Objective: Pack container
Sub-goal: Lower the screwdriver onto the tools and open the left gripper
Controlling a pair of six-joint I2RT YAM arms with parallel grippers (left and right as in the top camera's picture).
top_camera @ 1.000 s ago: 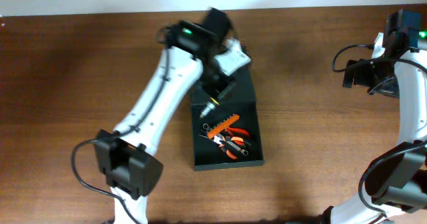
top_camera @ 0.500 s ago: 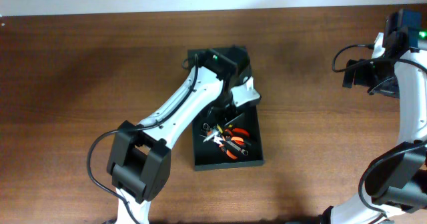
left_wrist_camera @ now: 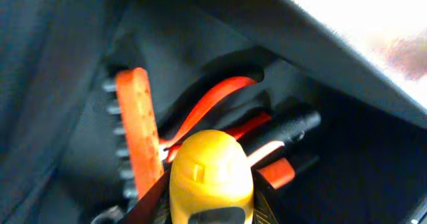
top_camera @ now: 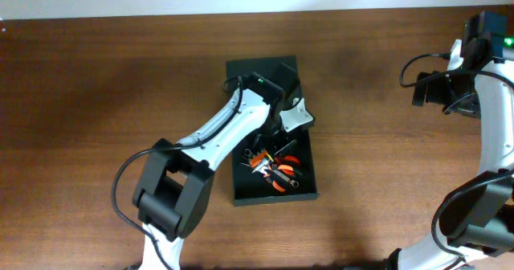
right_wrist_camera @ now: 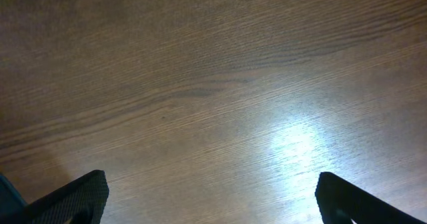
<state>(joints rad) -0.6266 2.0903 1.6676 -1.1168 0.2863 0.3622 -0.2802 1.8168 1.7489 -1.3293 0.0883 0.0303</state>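
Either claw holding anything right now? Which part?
Left claw pinches a yellow rounded plastic tool handle at its sides; the rest of the tool is hidden. Right claw holds nothing.

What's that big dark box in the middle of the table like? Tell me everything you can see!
The dark green-black matte rectangular box lies flat on the brown wooden table, roughly in the middle. Its hinged flap lid is folded open at the far end. Inside lie orange-handled pliers and an orange bar of small bits. The left gripper reaches in, holding a yellow-handled tool.
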